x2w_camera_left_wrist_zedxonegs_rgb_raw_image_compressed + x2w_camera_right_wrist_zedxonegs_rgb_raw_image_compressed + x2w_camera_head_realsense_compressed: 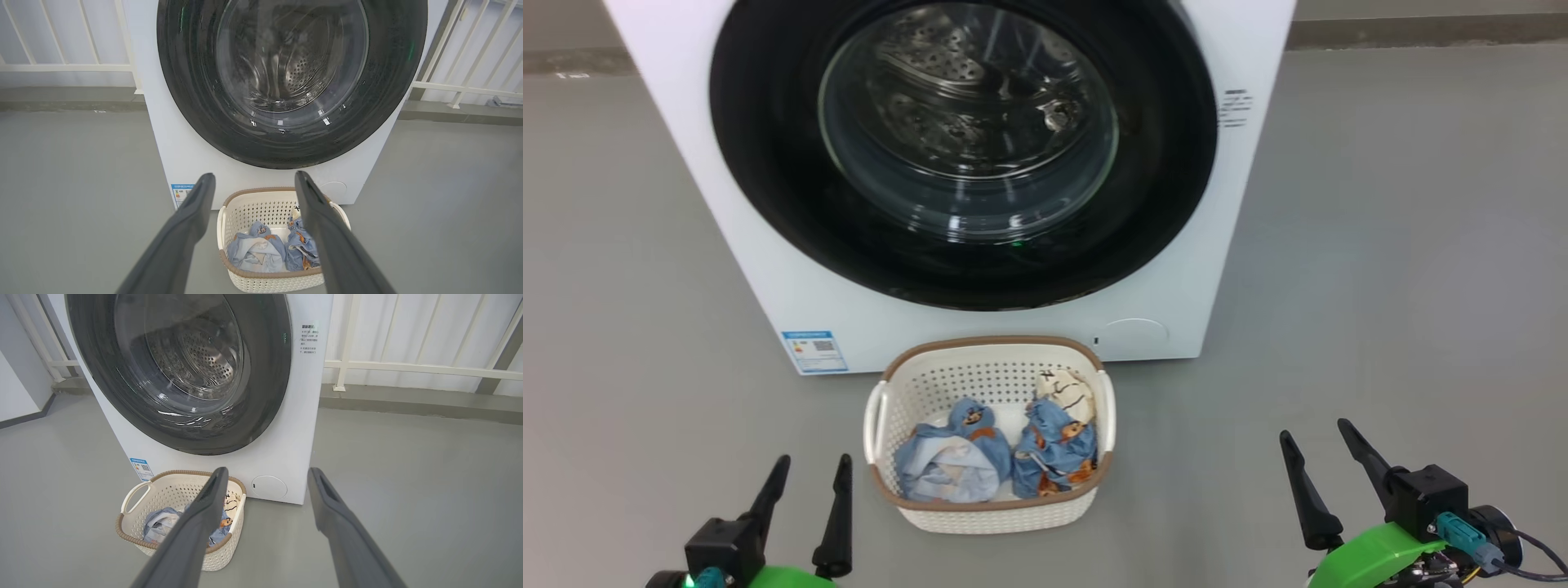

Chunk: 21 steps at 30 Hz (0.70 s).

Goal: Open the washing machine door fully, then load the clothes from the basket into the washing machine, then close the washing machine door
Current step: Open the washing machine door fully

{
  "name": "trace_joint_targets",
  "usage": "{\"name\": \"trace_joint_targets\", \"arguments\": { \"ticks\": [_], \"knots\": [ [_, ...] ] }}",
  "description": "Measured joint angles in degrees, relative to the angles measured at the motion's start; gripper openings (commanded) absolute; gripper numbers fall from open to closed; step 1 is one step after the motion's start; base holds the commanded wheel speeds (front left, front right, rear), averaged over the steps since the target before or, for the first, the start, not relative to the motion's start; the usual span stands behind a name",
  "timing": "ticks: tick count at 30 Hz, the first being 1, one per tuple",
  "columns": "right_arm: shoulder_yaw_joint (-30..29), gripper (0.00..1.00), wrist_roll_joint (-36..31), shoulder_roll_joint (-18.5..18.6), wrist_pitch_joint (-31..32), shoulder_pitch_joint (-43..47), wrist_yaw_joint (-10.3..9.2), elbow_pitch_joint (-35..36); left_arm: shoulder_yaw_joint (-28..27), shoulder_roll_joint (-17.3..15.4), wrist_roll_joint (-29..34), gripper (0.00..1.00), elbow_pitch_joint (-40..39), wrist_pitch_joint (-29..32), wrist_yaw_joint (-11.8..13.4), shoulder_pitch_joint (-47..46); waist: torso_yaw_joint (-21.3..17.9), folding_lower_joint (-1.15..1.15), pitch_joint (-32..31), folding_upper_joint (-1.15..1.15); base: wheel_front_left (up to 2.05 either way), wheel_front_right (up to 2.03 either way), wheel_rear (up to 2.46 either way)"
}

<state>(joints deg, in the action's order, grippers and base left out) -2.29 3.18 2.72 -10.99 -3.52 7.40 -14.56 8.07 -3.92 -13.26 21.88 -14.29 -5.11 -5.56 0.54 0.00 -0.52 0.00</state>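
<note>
Left jaws: two long black fingers (837, 514) tapering to narrow tips, set in a black block (723, 545).
Left shell: bright green plastic (784, 578), with a teal connector (707, 578) beside it.
Right jaws: matching slim fingers, matte grey-black close up, each with a shallow groove.
Right mount: black housing (1431, 494), green cover (1372, 557), teal plug (1462, 535) and thin dark cable (1543, 547).

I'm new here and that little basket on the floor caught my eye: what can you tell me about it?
The basket is a small rectangular tub of cream-white plastic, its walls pierced with rows of small holes, with a brown woven-look rim and a white loop handle on each side. It stands upright on the grey floor just in front of the washing machine, and holds the clothes: two light-blue printed bundles. Whether it touches the machine I cannot tell.
</note>
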Motion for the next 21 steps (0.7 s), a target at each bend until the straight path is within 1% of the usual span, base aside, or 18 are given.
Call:
{"name": "trace_joint_targets", "arguments": {
  "ticks": [5, 10, 14, 21],
  "knots": [
    [-0.3, 1.0, 0.1, 0.0, 0.0, 0.0, 0.0, 0.0, -0.2, 0.3, -0.1, 1.0, -0.9, 0.0, 0.0, 0.0, 0.0, 0.0, 0.1, 0.0, 1.0, 1.0, -2.01],
    [-0.4, 1.0, 0.1, 0.0, 0.0, 0.0, 0.0, 0.0, -0.1, 0.3, -0.1, 1.0, -1.0, 0.0, -0.2, 0.0, 0.0, 0.0, 0.2, 0.0, 0.61, 0.61, -1.23],
    [-0.4, 1.0, 0.1, 0.1, -0.1, 0.0, 0.0, 0.0, 0.0, 0.3, -0.1, 1.0, -1.1, 0.0, -0.2, 0.0, 0.0, 0.0, 0.3, 0.0, 0.26, 0.26, -0.52],
    [-0.5, 1.0, 0.1, 0.0, -0.2, 0.0, 0.0, 0.0, -0.4, 0.3, 0.0, 1.0, -1.5, 0.0, -0.2, 0.0, -0.1, 0.0, 0.4, 0.0, 0.01, 0.01, -0.02]
  ]
}}
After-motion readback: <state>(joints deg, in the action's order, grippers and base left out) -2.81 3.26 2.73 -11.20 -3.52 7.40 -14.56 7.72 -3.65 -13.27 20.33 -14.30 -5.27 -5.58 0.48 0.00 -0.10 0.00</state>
